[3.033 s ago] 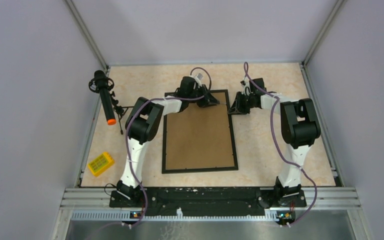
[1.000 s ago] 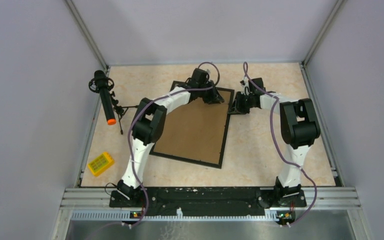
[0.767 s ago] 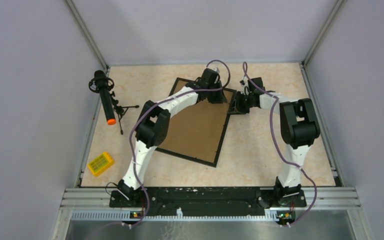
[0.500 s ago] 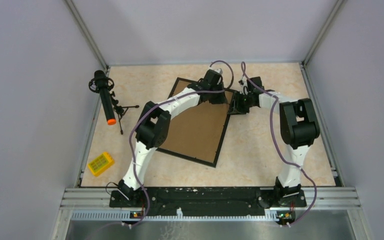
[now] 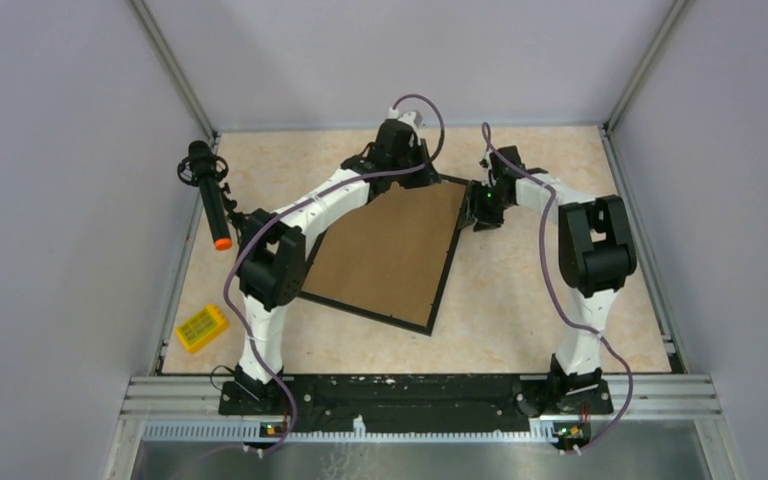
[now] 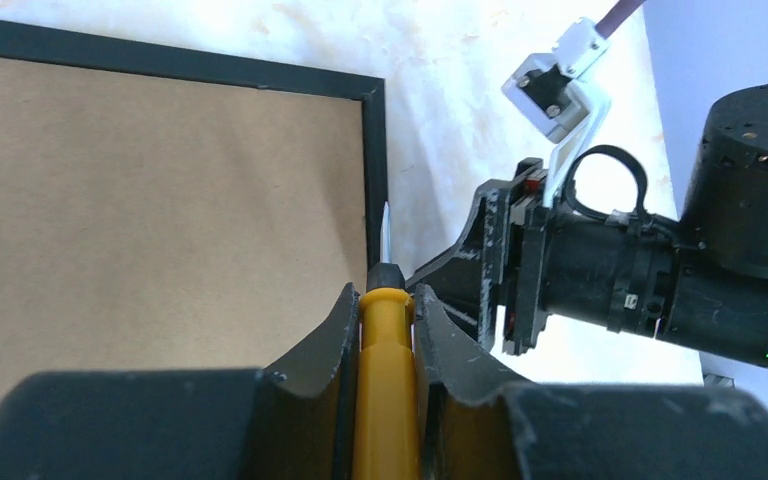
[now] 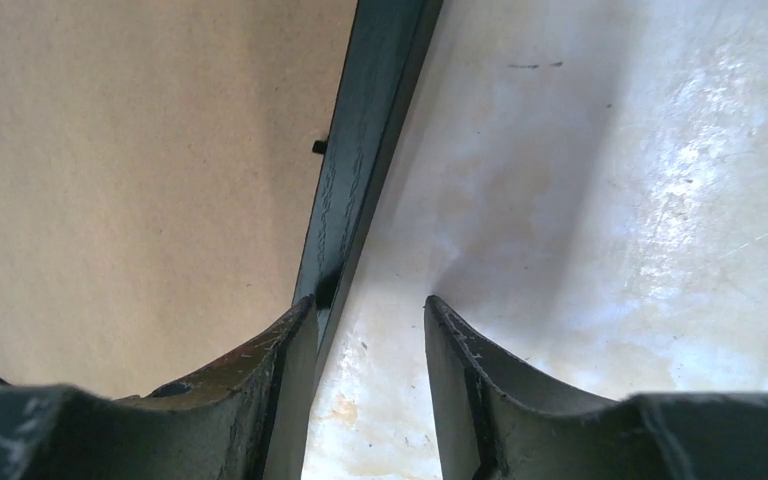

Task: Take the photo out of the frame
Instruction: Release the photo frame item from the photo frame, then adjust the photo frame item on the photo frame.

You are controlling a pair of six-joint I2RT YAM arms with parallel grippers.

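Marbled table (image 5: 560,290), frame (image 5: 385,255) laid back-up, skewed at centre, both arms reached to its far right corner, microphone stand (image 5: 210,195) and yellow box (image 5: 201,328) set left, left gripper (image 6: 387,300) clamped on yellow-handled screwdriver (image 6: 387,400), tip raised above frame, right gripper (image 7: 370,310) spread astride frame edge.

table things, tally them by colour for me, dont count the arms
brown with black border: 1, the frame
yellow: 2, the small yellow box and the yellow-handled tool in the left gripper
black with orange tip: 1, the microphone
total: 4
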